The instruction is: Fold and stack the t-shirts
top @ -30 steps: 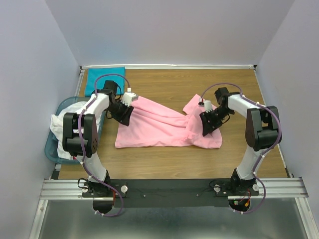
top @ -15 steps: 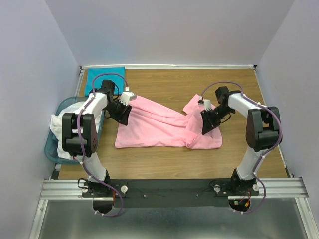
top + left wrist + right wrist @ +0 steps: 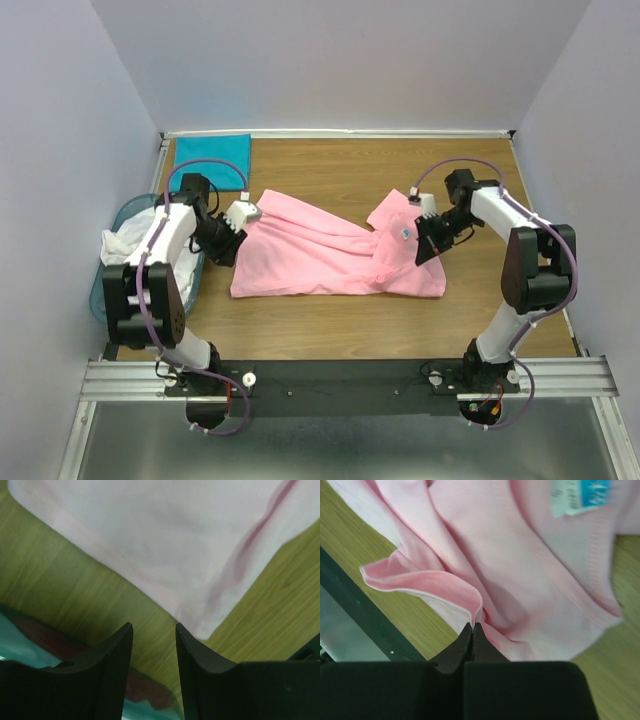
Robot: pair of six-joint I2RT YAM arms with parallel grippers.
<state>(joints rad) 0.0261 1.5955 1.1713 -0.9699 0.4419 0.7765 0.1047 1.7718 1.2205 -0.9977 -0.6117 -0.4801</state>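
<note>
The left gripper (image 3: 153, 629) is held with a narrow gap between its fingers and nothing in it, poised over bare wood just beside the near left corner of the pink t-shirt (image 3: 310, 255). The right gripper (image 3: 472, 626) is seen with its fingers pressed together, and a raised ridge of hem runs straight into the tips, so a thin pinch of the cloth's right side appears to be held. The pink t-shirt is laid across the middle of the table (image 3: 340, 170) between the two arms. Its left half is spread fairly flat, while the right half is bunched into long diagonal creases, with one flap turned back and a small label (image 3: 580, 495) exposed. It is judged to be not yet folded, only partly straightened. A teal t-shirt (image 3: 210, 160) is seen as a flat rectangle in the far left corner, only a small gap from the pink one, and is taken to be already folded. White t-shirts (image 3: 125, 245) are heaped loosely in the basket (image 3: 104, 305) at the left edge and are still to be done. Most of the task is therefore thought to remain.
</note>
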